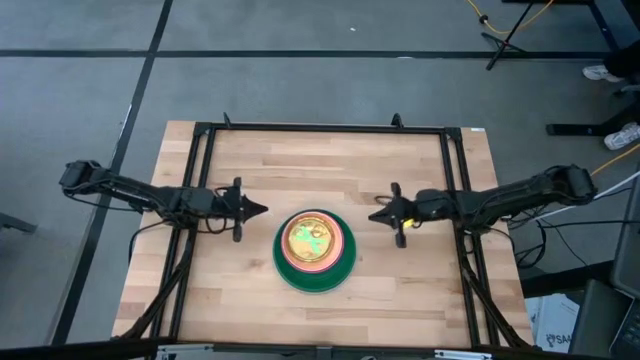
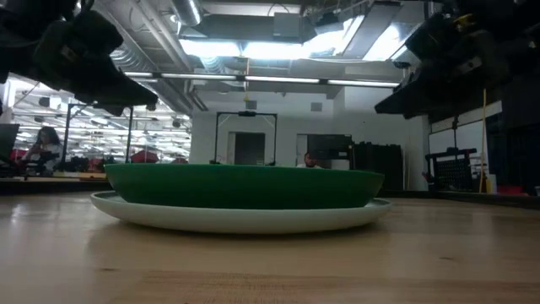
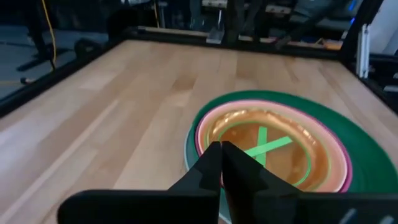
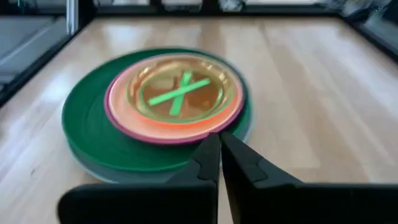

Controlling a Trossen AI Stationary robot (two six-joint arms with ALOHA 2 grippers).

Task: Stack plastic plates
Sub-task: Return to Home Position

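One stack of plates (image 1: 315, 250) sits on the table's near middle. Its lowest plate, pale (image 2: 240, 218), rests flat on the wood, with the dark green plate (image 4: 93, 134) on it, then a magenta plate (image 4: 118, 118), then small translucent orange and green plates (image 3: 267, 146) with a green cross showing through. My left gripper (image 1: 262, 210) hovers shut, just left of the stack. My right gripper (image 1: 373, 215) hovers shut, just right of it. Both point at the stack and touch nothing.
Black rails (image 1: 320, 128) frame the table's far, left and right sides. Bare wood lies on the table's far half and in front of the stack. The room with stands and cables lies beyond the table.
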